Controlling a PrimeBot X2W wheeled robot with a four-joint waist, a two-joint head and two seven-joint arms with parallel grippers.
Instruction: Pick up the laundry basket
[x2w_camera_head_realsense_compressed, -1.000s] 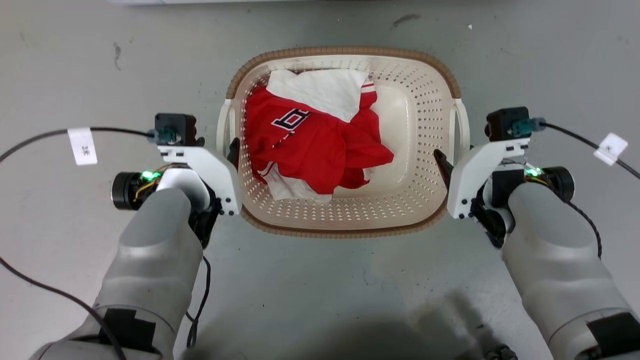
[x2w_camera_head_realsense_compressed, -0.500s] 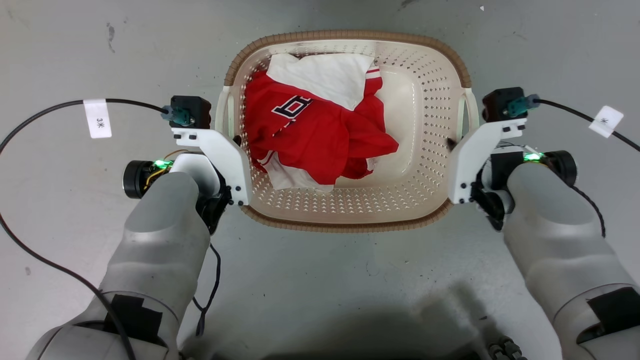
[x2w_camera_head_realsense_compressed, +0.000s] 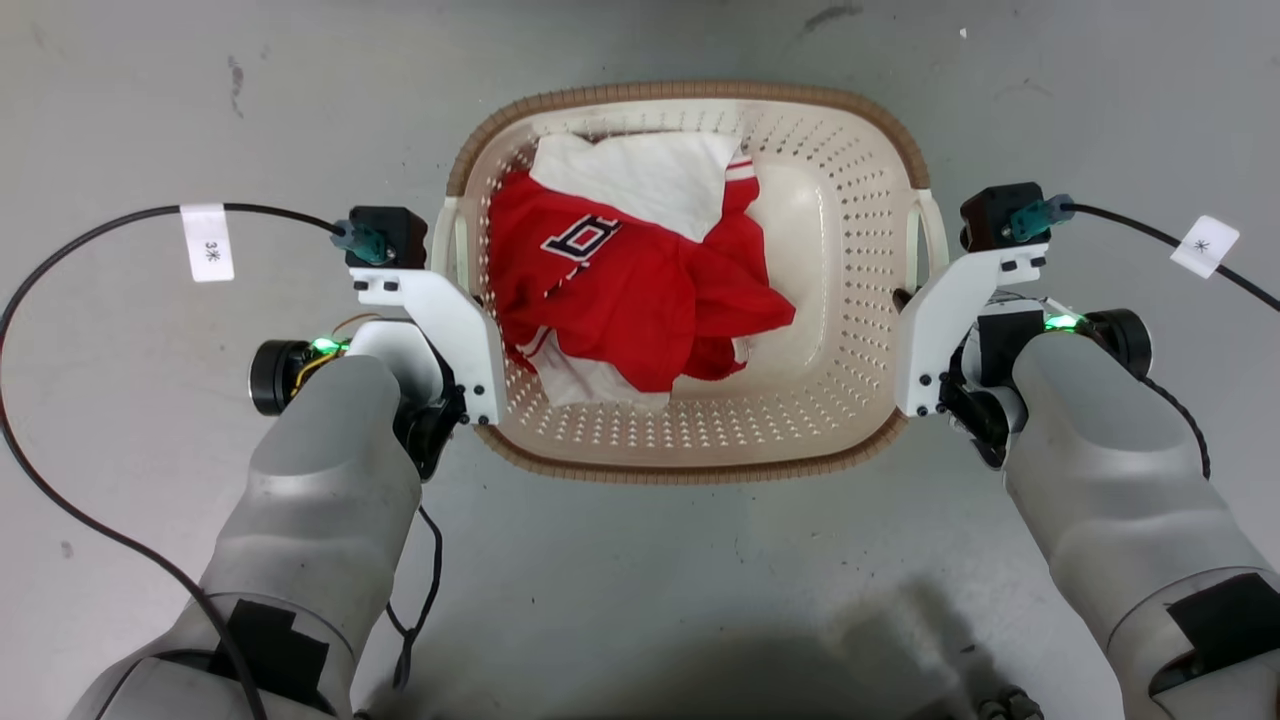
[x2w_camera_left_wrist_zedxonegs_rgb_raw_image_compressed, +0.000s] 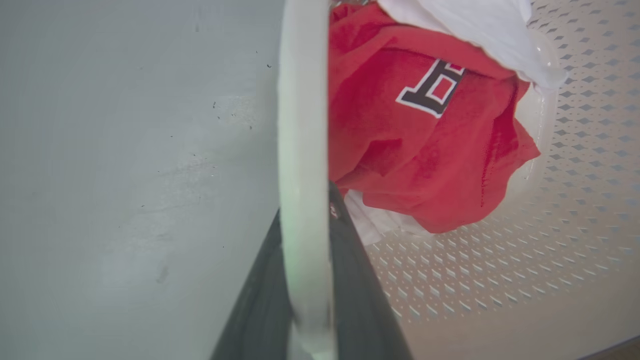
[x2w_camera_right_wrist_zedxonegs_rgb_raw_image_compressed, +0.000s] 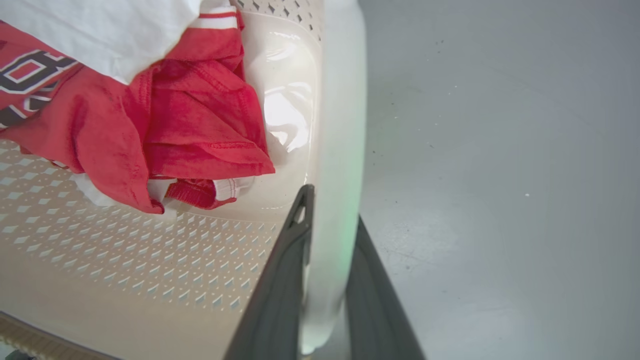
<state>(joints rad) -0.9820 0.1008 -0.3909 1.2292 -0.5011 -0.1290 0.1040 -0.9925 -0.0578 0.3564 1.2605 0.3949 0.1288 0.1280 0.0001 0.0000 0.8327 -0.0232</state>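
- Left gripper (x2w_camera_left_wrist_zedxonegs_rgb_raw_image_compressed: 305, 230): I see both dark fingers closed across the white left handle (x2w_camera_left_wrist_zedxonegs_rgb_raw_image_compressed: 302, 125). The right gripper (x2w_camera_right_wrist_zedxonegs_rgb_raw_image_compressed: 330, 212) pinches the right handle (x2w_camera_right_wrist_zedxonegs_rgb_raw_image_compressed: 340, 125) the same way.
- Laundry basket (x2w_camera_head_realsense_compressed: 700, 472): sits between my two arms, over the floor; I cannot tell whether it is resting or raised. Cream plastic, rounded-rectangular, diamond-perforated walls, brown woven-look rim.
- Handles: smooth, glossy, narrow bars. I judge they could slide through the fingers or flex.
- Red garment (x2w_camera_head_realsense_compressed: 620, 290), white cloth (x2w_camera_head_realsense_compressed: 640, 175): soft, crumpled, heaped leftward. Uneven raising could tip the basket and shift them.
- Floor (x2w_camera_head_realsense_compressed: 640, 600): matt grey, scuffed.
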